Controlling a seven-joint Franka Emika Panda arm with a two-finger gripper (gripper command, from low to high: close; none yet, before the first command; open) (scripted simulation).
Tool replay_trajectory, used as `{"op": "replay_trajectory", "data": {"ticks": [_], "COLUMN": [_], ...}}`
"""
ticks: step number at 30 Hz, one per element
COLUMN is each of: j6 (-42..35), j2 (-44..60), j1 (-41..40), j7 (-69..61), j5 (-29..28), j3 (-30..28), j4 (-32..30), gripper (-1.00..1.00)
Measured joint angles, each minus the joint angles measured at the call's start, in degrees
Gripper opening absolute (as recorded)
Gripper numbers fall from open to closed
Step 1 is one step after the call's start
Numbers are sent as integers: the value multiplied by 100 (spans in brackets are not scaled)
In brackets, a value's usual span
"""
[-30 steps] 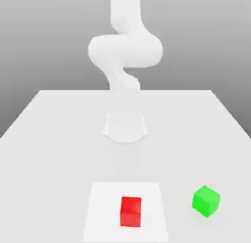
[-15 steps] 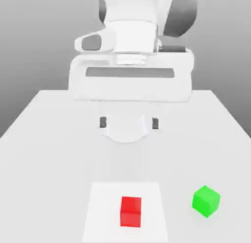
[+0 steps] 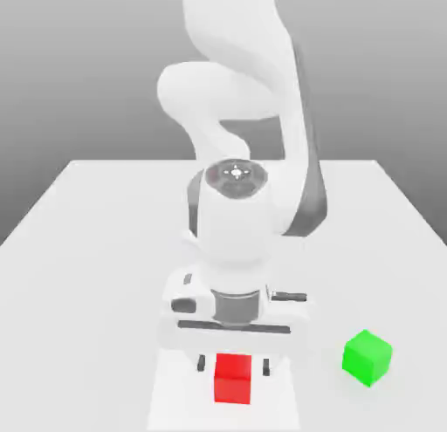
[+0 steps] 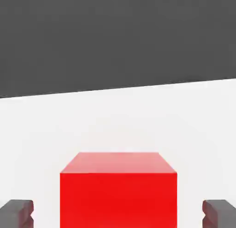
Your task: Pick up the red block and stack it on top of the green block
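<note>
Exterior view: red cube sits squarely between the hand's spread fingers; green cube, corner forward, lies beyond them toward the view's right. Hand view: gaps separate both fingertips from the red cube.

Table: you see a wide, pale grey table, plain and smooth, its far edge straight across the exterior view.
White patch: you have a flat, brighter white patch on the table, low in the exterior view and midway across it.
Backdrop: behind the table you get a plain grey backdrop, paler towards its top.
Dark area: your hand view has an even, dark grey area meeting white along a slanted edge.
</note>
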Motion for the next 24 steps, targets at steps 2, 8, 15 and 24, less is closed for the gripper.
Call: {"op": "replay_trajectory", "data": {"ticks": [2,8,15,24], "j6": [1,-389,-1262,-653], "j2": [0,-462,-1351,-596], "j1": [-1,-39,903,1709], "j7": [5,-28,-159,182], "j5": [-5,41,108,-455], "j3": [1,50,847,967], "j4": [0,-71,-87,27], "gripper": [-100,-100,-100,100]}}
